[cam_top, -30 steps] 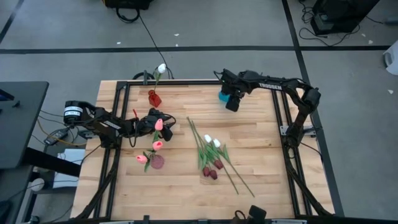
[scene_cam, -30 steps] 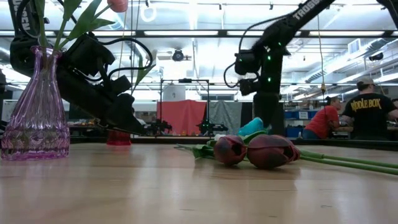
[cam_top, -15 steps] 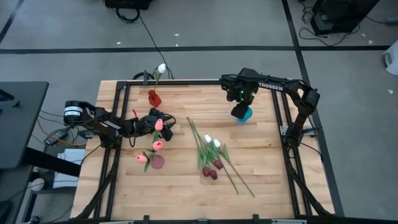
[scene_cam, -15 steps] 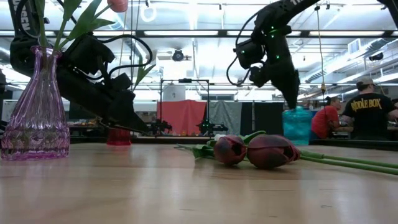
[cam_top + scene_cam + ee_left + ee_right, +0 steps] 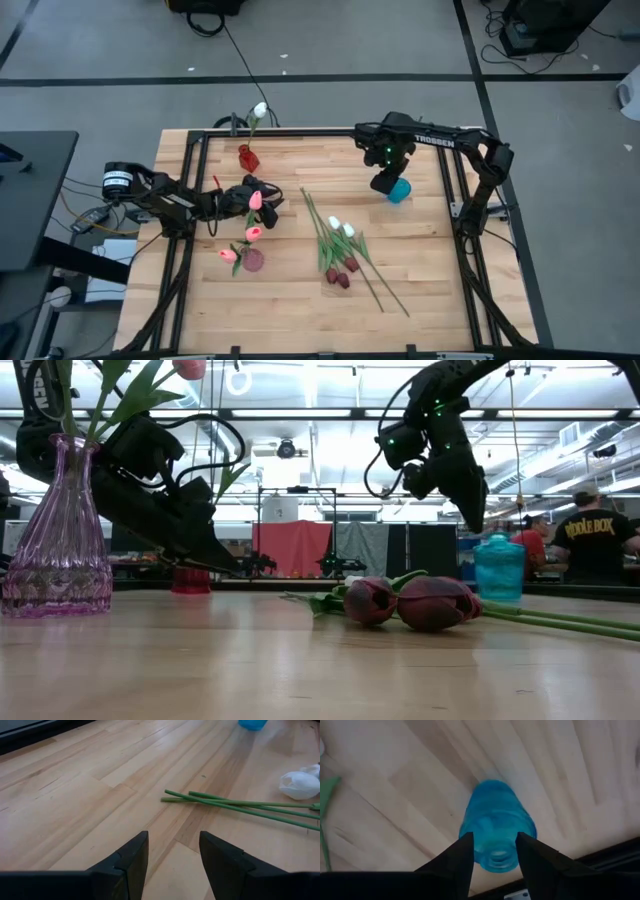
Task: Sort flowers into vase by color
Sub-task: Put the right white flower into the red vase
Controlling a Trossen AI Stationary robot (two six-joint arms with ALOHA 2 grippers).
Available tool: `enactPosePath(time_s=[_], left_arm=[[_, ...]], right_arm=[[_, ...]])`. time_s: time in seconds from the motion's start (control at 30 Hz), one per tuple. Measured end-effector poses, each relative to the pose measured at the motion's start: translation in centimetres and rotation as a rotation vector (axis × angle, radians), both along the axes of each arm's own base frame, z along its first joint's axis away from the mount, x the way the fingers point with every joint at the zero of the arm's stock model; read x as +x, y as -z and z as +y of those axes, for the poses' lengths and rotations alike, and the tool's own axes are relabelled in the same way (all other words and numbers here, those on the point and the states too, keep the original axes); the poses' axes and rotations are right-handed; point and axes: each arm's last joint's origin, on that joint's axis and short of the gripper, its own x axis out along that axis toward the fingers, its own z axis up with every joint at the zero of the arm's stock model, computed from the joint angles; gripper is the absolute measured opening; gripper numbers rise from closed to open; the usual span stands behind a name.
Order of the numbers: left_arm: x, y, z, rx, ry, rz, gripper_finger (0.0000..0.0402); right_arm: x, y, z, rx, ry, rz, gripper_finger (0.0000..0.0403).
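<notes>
Loose bunch of artificial tulips with long thin green stems [image 5: 340, 252] lay flat mid-table — two white buds [image 5: 341, 226] uppermost, dark maroon buds [image 5: 405, 603] at the near end, stems fanned out. Three pink-budded tulips [image 5: 250, 225] stood in a purple glass vase [image 5: 60, 540]; one white-budded tulip [image 5: 259, 110] stood in a small red vase [image 5: 248, 157] — far-left corner.

Setting: a robotics lab or workshop hall.
Work surface: a wooden table [image 5: 300, 290] is framed by black metal rails [image 5: 195, 200] on a grey floor [image 5: 100, 50] marked with dark tape lines.
Cabling: loose cables [image 5: 225, 40] are laid across the floor.
Ceiling: strip lights [image 5: 300, 412] and exposed beams are seen overhead.
Background: a red screen [image 5: 292, 548], benches and two people [image 5: 590, 545] are visible.
</notes>
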Motion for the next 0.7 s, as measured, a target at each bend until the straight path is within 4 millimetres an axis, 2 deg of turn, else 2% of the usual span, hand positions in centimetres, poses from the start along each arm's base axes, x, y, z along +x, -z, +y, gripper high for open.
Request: enactPosePath(time_s=[0.2, 0.3, 0.4, 0.5, 0.7], left_arm=[[0.0, 0.0, 0.0, -0.002, 0.003, -0.001, 0.0182], [0.0, 0.0, 0.0, -0.007, 0.013, -0.002, 0.0182], [0.1, 0.0, -0.1, -0.025, 0.037, -0.006, 0.0182], [0.1, 0.1, -0.2, -0.049, 0.059, -0.008, 0.0182], [0.1, 0.1, -0.4, -0.088, 0.113, -0.016, 0.0182]], right_arm=[[0.8, -0.8, 0.4, -0.081, -0.006, -0.02, 0.017], [2.4, -1.2, 2.3, -0.126, -0.027, -0.088, 0.017], [4.2, -0.7, 5.5, -0.138, -0.076, -0.149, 0.017], [5.4, 0.0, 9.7, -0.103, -0.114, -0.189, 0.017], [5.7, 0.7, 17.8, -0.07, -0.077, -0.191, 0.0173]])
